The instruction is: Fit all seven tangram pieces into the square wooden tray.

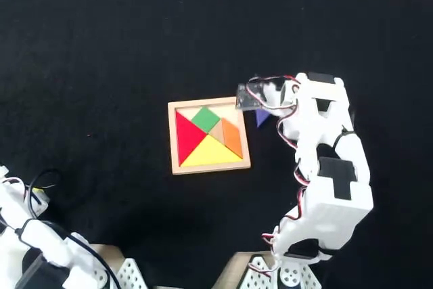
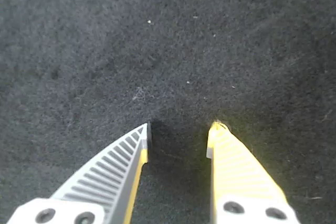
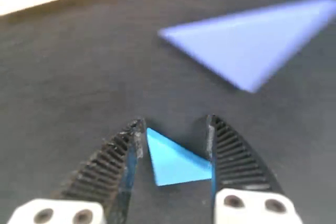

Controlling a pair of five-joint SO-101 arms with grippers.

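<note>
**Right arm extended and gripping, left arm tucked back**

In the high view the right arm [image 1: 331,167] rises from its base at the table's 5 o'clock edge and stretches toward 11 o'clock, its wrist bent over near the table's middle. The right gripper [image 3: 173,129] points down, its fingers closed against both sides of a light blue triangle [image 3: 176,163]. The left arm [image 1: 34,241] sits folded at the 7 o'clock corner. The left gripper [image 2: 178,129] hangs low over the table, fingers parted.
</note>
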